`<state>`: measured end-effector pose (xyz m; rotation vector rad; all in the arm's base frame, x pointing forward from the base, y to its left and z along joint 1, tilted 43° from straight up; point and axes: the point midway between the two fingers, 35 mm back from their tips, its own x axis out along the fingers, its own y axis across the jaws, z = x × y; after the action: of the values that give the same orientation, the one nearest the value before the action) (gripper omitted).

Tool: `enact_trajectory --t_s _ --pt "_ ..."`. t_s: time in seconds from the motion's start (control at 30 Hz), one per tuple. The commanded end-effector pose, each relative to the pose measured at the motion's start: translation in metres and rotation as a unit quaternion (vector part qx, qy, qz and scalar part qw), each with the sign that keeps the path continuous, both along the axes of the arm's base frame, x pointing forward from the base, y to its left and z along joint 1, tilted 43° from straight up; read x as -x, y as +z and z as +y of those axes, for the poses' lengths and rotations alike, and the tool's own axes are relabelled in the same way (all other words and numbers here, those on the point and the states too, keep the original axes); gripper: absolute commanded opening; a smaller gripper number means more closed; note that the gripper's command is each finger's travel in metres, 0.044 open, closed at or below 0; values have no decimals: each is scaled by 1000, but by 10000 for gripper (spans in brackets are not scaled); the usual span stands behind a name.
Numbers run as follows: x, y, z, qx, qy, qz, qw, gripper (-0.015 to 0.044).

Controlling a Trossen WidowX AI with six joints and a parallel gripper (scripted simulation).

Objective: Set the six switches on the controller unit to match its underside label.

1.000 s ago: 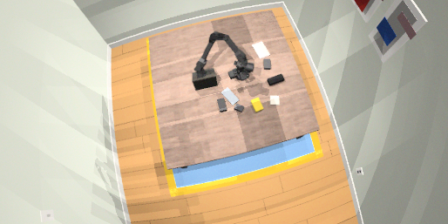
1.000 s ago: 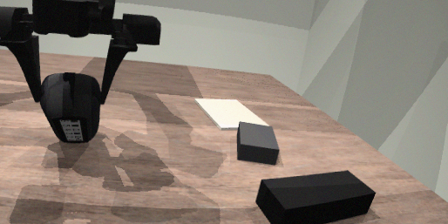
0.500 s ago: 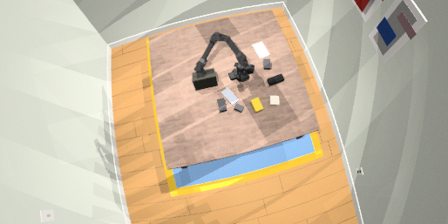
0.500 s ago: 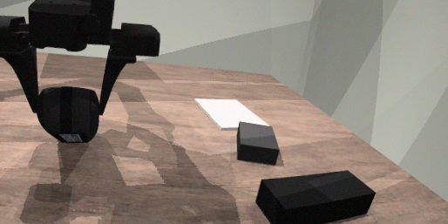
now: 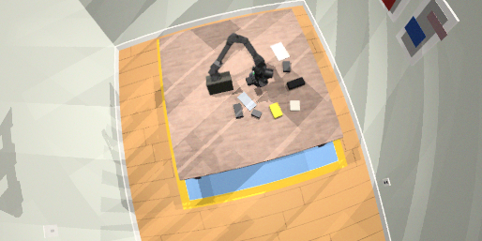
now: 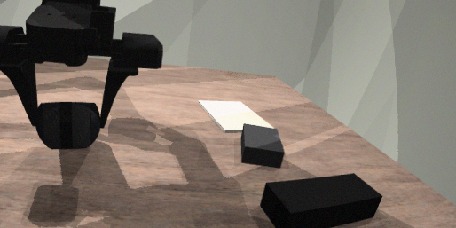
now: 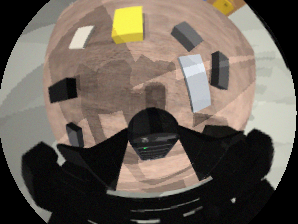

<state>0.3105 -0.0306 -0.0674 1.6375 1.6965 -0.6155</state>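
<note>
The dark controller unit point(image 6: 67, 135) point(image 7: 152, 122) is held in the air, clear of the bench point(image 6: 146, 166). My gripper point(image 6: 69, 126) point(image 7: 153, 129) is shut on it, one finger at each side. In the exterior view the unit shows a rounded dark outline with a darker vertical band, and no label squares can be read. In the wrist view a slanted face with several dark stripes and a small green spot shows below the rounded part. The switch numbers and positions are too small and dark to read. The label is hidden.
A black block point(image 5: 295, 83) point(image 6: 321, 192) point(image 7: 62, 90), a dark grey block point(image 5: 286, 67) point(image 6: 262, 141) and a white sheet point(image 5: 279, 51) point(image 6: 232, 114) lie to one side. A yellow block point(image 5: 276, 110) point(image 7: 128, 24), cream square point(image 5: 294, 105), pale plate point(image 5: 247, 100) and two dark modules point(image 5: 238, 111) point(image 5: 256, 114) lie elsewhere.
</note>
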Motion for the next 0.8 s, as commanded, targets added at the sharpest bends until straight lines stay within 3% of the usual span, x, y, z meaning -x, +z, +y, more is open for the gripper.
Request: enact_trajectory --t_s 0.0,0.77 --pt "0 -3 6 -6 4 3 1000 337" --pt "-2 -20 9 -6 4 3 1000 337"
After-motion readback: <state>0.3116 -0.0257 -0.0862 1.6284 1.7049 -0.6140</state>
